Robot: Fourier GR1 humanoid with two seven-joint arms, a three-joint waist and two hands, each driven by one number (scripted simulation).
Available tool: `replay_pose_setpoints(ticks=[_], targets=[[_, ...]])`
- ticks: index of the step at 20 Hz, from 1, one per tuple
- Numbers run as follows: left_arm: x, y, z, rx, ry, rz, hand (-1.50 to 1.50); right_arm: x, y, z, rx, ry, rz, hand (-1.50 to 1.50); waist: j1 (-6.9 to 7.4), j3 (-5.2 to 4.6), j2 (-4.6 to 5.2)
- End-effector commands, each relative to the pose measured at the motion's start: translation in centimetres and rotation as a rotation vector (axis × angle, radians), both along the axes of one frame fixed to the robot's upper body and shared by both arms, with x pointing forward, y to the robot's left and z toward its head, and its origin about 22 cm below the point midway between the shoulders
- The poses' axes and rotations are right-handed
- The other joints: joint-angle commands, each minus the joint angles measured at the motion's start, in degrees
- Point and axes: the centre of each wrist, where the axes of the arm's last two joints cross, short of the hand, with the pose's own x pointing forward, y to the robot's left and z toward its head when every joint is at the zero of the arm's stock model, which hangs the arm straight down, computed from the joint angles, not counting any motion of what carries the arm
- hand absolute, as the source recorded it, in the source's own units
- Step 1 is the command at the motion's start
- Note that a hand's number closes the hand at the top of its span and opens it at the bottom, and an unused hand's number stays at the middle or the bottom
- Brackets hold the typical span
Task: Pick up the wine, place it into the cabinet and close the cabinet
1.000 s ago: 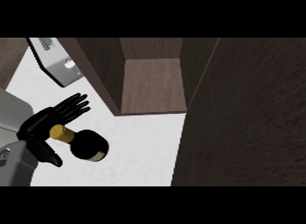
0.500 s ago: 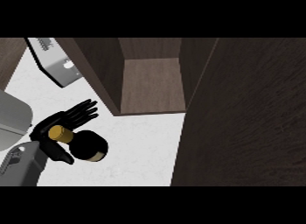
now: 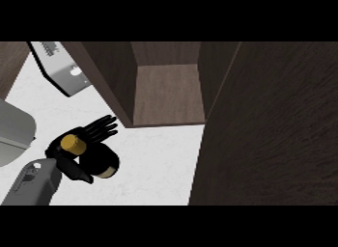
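Near the left edge of the white desk (image 3: 154, 159), the left hand (image 3: 83, 144) is open beside the wine (image 3: 95, 159), a dark bottle seen from above with a gold cap, fingers stretched toward the cabinet (image 3: 168, 94). That cabinet stands open just beyond, its wooden shelf bare, and its dark door (image 3: 279, 130) fills the right side. A grey appliance (image 3: 65, 72) sits far left.

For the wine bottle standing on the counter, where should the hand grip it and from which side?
Probably round the body below the neck, coming from the left. The bottle stands upright with its gold cap pointing up at the head view, and the left hand is already beside it on that side. The open cabinet lies up and right of it, so that path stays unobstructed.
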Motion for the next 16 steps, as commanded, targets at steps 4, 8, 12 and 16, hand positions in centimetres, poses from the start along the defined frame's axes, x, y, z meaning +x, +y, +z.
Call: replay_pose_setpoints(ticks=[4,8,12,16], targets=[[-0.6,-0.8,-1.3,-0.215,-0.036,-0.064,-1.5,-3.0,-1.4,1.6,0.009,-0.041,0.01,-1.5,0.4,0.06,-0.17],[0.2,-1.3,-1.6,-0.224,-0.01,-0.062,1.5,-2.3,-1.1,1.0,0.024,-0.067,0.004,-1.5,-0.05,0.06,0.2],[-0.3,-0.8,-1.2,-0.244,-0.064,-0.045,1.5,-2.6,-1.0,1.4,0.042,-0.062,-0.007,-1.5,0.2,-0.04,-0.1],[-0.5,-0.5,-0.8,-0.238,-0.114,-0.049,1.5,-2.3,-0.9,1.4,0.034,-0.048,0.001,-1.5,0.86,-0.02,-0.12]])
